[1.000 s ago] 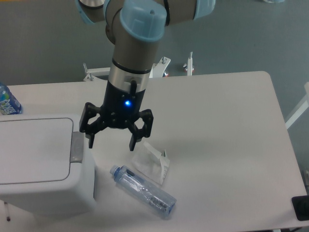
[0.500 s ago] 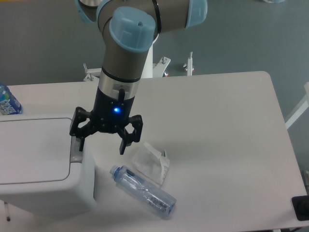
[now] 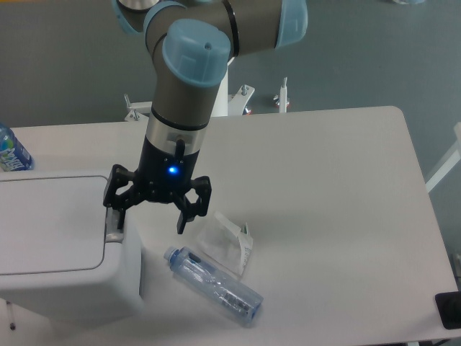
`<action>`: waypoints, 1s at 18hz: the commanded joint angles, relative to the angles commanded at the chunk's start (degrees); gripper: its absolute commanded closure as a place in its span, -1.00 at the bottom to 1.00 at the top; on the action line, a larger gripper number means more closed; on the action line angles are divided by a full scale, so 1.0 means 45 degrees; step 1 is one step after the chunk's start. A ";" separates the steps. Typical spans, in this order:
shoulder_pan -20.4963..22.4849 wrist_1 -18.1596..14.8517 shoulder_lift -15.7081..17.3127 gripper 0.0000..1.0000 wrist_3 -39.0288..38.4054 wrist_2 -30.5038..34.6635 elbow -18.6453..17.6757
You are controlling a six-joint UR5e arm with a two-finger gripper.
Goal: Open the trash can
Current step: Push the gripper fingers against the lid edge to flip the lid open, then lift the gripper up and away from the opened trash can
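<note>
Camera view: a fixed look down onto a white tabletop (image 3: pixel 324 180) with grey floor behind it.
Trash can (image 3: pixel 61 245): large boxy white bin at the lower left of the tabletop, lid flat and down, cut off by the left edge of the frame.
Push tab (image 3: pixel 114 223): grey strip on the right edge of the lid, partly covered by the end effector's finger on the left of the picture.
End effector (image 3: pixel 150 218): black, two fingers spread apart and holding nothing; a blue light glows on its body.
End effector placement: one fingertip sits over the push tab at the bin's right edge, the other hangs over bare tabletop just right of the bin; whether the first tip presses the tab cannot be told.
Arm (image 3: pixel 191 65): grey tube with light blue joint caps, coming down from the top of the frame, tilted slightly.
Clear bottle (image 3: pixel 214 285): lying on its side on the tabletop, right of the bin, blue cap toward the bin.
Clear wrapper (image 3: pixel 227 243): crumpled, just above the bottle, touching or overlapping it.
Blue-labelled bottle (image 3: pixel 11 151): at the far left edge, behind the bin, only partly in view.
Dark object (image 3: pixel 450 310): at the lower right corner, cut off.
</note>
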 joint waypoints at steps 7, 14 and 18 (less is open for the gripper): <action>0.0019 0.0213 0.0136 -1.00 0.0136 0.0000 0.0409; 0.1620 0.0547 0.0918 -1.00 0.0780 0.0370 0.0645; 0.2538 0.0449 0.1211 -1.00 0.1620 0.2517 0.0527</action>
